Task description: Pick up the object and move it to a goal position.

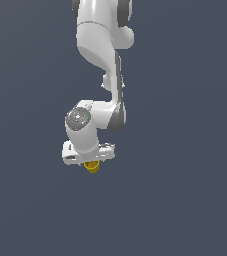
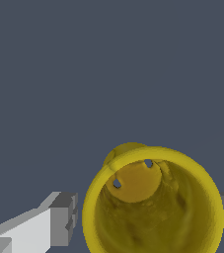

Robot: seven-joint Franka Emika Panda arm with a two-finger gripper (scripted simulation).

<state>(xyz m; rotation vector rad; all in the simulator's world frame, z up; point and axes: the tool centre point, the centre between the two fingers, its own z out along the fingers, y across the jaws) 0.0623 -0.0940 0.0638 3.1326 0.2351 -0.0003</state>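
The gripper (image 2: 150, 222) has its two fingers (image 2: 61, 220) standing one on each side of the yellow cup (image 2: 153, 207), and in the wrist view the cup's rim fills almost the whole span between them. A thin strip of background shows between the nearer pad and the cup's wall on one side; on the other side the pad sits at the picture's edge just beside the rim. Whether the pads press the wall cannot be told from either picture.

The cup lies directly under the gripper, mouth turned up toward the wrist, so its inside and narrower bottom are seen through the rim. Two small holes show in its bottom, near the edge.

In the exterior view the gripper (image 1: 91, 164) points downward and the cup (image 1: 91, 167) shows just below the white hand, only the back of its rim hidden, narrower than the hand above it. From the hand the white arm (image 1: 102, 50) rises through the wrist joint and runs up out of the picture. All around is a plain dark grey-blue ground (image 1: 185, 200).
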